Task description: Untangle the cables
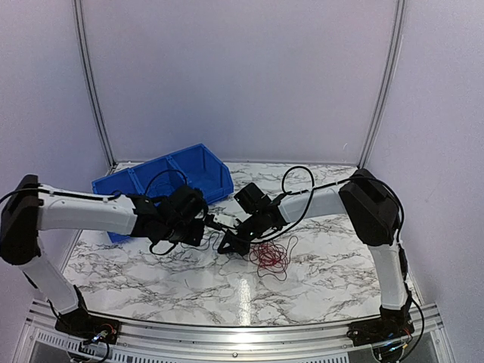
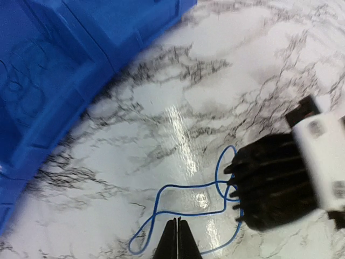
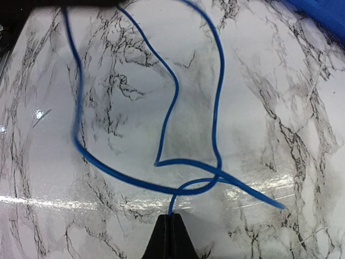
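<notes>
Beside the bin (image 1: 215,178), left gripper (image 2: 177,222) and right gripper (image 3: 171,218) each clamp the blue cable (image 3: 215,108), jaws closed. Next: draw it clear of the red cables (image 1: 271,255), quickly.

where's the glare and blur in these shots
Top external: bright glare streak on the marble table near the front edge. Left wrist: glare patch mid-frame, right claw smeared. Right wrist: blue cable blurred upper left, sharper at centre.

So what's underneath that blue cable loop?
Only the marble table shows under the blue cable; nothing else lies beneath its loops. It runs into the shut left gripper and right gripper, whose fingers hide the pinched stretches.
</notes>
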